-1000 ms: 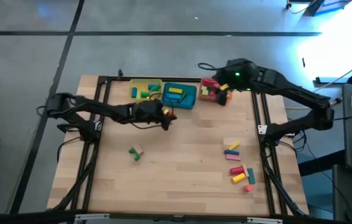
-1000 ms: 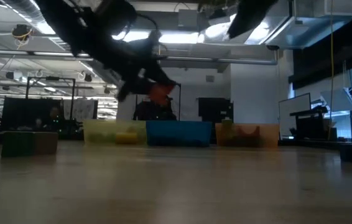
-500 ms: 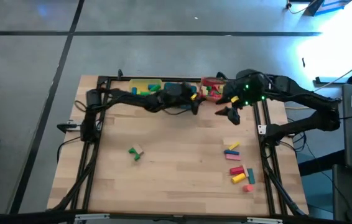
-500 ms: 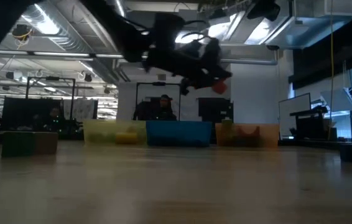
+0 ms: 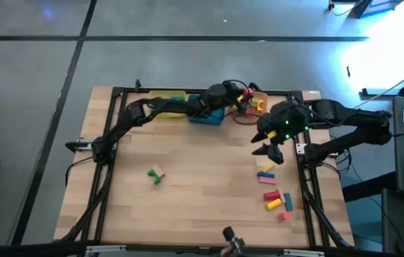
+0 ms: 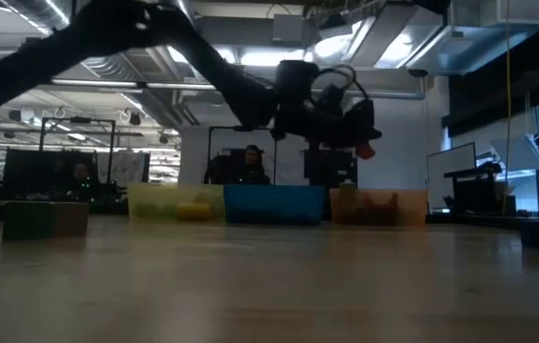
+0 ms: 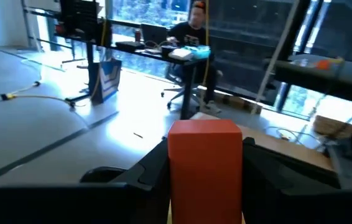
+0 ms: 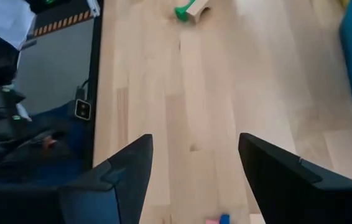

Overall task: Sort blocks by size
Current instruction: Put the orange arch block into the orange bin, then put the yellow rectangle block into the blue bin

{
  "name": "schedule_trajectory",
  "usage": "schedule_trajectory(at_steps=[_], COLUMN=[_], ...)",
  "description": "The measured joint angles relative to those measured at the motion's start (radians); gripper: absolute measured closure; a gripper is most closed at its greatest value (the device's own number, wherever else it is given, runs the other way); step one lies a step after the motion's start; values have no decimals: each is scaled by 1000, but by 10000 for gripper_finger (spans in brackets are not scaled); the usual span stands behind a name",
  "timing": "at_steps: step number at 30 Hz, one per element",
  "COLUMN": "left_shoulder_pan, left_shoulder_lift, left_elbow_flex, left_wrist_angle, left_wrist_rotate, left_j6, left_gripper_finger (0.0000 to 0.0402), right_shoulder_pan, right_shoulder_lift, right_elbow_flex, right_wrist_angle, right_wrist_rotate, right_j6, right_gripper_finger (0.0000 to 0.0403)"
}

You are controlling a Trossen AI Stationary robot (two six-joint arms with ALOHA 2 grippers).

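High view, left to right: a wooden tabletop is framed by black rails. Near its left-centre, two small blocks, one green and one tan, are seen touching each other, well apart from everything else. Along the far edge three trays are set in a row: a yellow tray, largely covered by the left arm, a teal tray and an orange tray. How many blocks lie in the trays cannot be counted. The left hand is held above the orange tray and is clamped on a red block; in the left wrist view this red block is shown upright between the two dark fingers, and in the low view it is seen raised clear of the trays. The right hand is held over the tabletop's right part, above a loose group of blocks; its fingers are spread apart with nothing between them. About nine blocks are counted in that group, in yellow, blue, red and green; the exact number cannot be told. No legible writing is shown on any block or tray. A seated person is shown at a desk in the room beyond.
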Motion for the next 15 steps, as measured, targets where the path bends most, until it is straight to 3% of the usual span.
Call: schedule_trajectory(at_steps=[9,15], left_shoulder_pan=[52,68], left_shoulder_lift=[104,105], left_elbow_flex=[80,81], left_wrist_angle=[-1,-54], left_wrist_rotate=[-1,-7], left_j6=[-117,-152], left_gripper_finger=[275,237], right_shoulder_pan=[70,68], right_shoulder_lift=[0,0], right_elbow_flex=[0,0], right_wrist_angle=[1,1], right_wrist_rotate=[104,104], right_j6=[0,0], right_gripper_finger=[162,162])
